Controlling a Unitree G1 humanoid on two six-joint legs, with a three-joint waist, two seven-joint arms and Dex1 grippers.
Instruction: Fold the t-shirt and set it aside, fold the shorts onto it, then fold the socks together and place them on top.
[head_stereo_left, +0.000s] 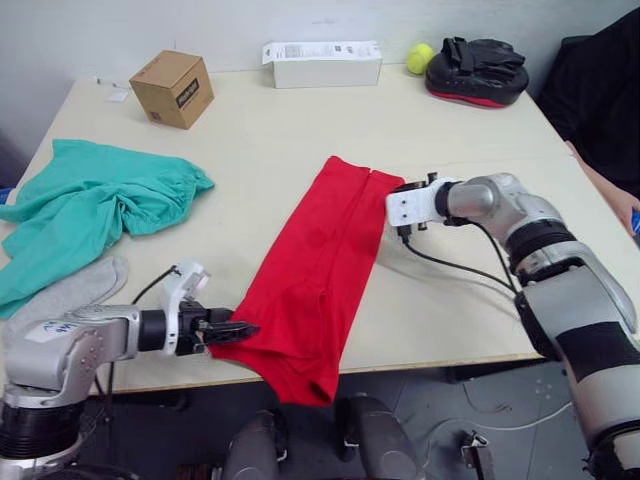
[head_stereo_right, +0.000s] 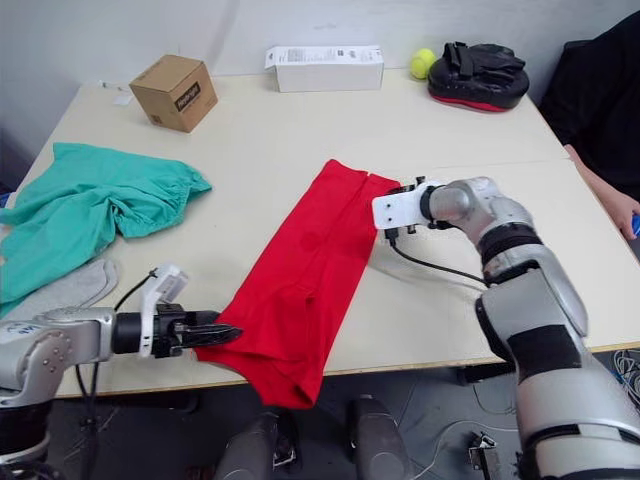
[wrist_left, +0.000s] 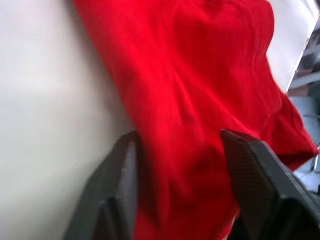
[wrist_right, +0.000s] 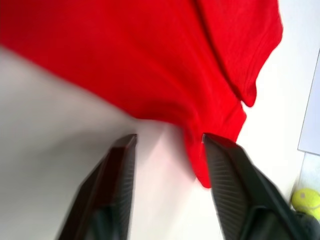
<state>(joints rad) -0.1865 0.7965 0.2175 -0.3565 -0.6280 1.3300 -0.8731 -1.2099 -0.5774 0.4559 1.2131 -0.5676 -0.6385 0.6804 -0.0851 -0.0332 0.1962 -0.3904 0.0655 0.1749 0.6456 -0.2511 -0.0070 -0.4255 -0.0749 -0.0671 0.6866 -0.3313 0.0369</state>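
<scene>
Both parted grippers straddle t-shirt (head_stereo_left: 318, 270) edges; shorts (head_stereo_left: 95, 205), cardboard box (head_stereo_left: 172, 88) lie clear.

The t-shirt (head_stereo_left: 315, 275), bright red, lies folded into a long narrow strip running diagonally across the middle of the surface (head_stereo_left: 300, 130), its near end drooping over the near edge. The shorts (head_stereo_left: 95, 205), teal-green, sit crumpled at the left. The socks (head_stereo_left: 70, 290), light grey, lie just near of the shorts

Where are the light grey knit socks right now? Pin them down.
In the left eye view, the light grey knit socks lie at the table's near left edge, tucked against the crumpled teal-green cloth shorts, just above the robot's left arm.
</scene>
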